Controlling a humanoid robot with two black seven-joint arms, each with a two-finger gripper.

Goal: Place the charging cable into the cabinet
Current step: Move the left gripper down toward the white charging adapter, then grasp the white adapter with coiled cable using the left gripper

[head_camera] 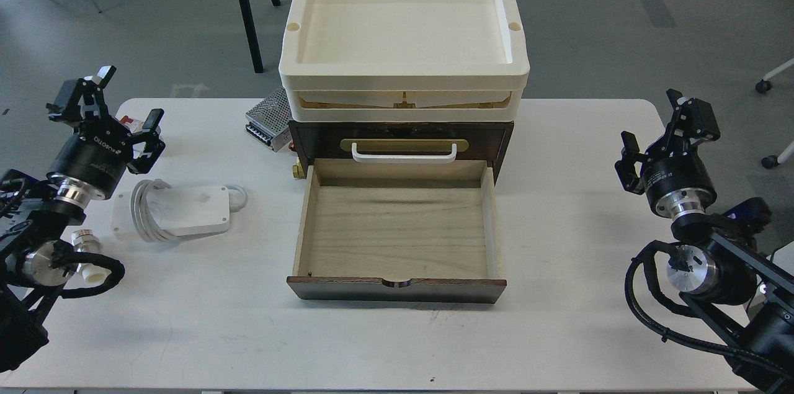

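Two arms: both up off the worktop (558, 332), nothing held in either.
Worktop: white, carries everything; cabinet at mid-rear, cable on left side.
Cabinet (401, 144): dark brown, cream trays (403, 28) stacked on top; white handle on brass plate.
Drawer (397, 226): pulled fully out toward me, light-wood floor bare, ready to receive.
Charging cable (186, 211): flat white brick lying flat on worktop, left of drawer, apart from it; cord wrapped round its left end, loop also poking out at right. Long axis runs roughly left-right, parallel w/ drawer front.
Left gripper (121, 102): jaws spread wide, empty. Sits behind the brick and a bit to its left, near it; brick lies toward me and slightly right from the jaws.
Right gripper (657, 118): jaws parted, empty; well apart from cable, other side of cabinet.
Nearer arm: left, by far. Judgement: left should drop down and pinch across brick's short width, then carry right to drawer.
PSU box (268, 118): perforated metal, behind cabinet's left corner; not the target.
Breaker (127, 123): small white/red, mostly hidden by left gripper.
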